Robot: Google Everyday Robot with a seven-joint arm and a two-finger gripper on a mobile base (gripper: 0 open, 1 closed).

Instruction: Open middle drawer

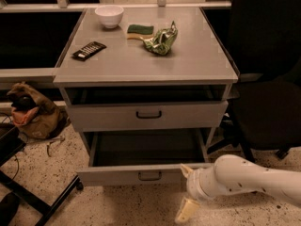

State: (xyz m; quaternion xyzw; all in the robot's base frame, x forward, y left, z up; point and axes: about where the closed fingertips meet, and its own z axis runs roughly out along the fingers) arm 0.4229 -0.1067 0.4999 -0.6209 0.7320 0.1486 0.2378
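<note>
The middle drawer (108, 175) is a wide, shallow grey drawer with a small black loop handle (149, 175). It stands pulled out below the taller-fronted top drawer (188, 115), and its inside looks empty. My gripper (186, 191) is on a white arm coming in from the right. It hovers just off the right end of the middle drawer's front panel, low over the floor. Its two beige fingers (186, 211) are spread apart and hold nothing. The lowest drawer is hidden.
On the cabinet top (197, 65) lie a white bowl (109, 15), a green sponge (140, 30), a crumpled green bag (162, 40) and a black remote (89, 50). A black chair (268, 107) stands right, a brown bag (30, 117) and a black stand leg (42, 201) left.
</note>
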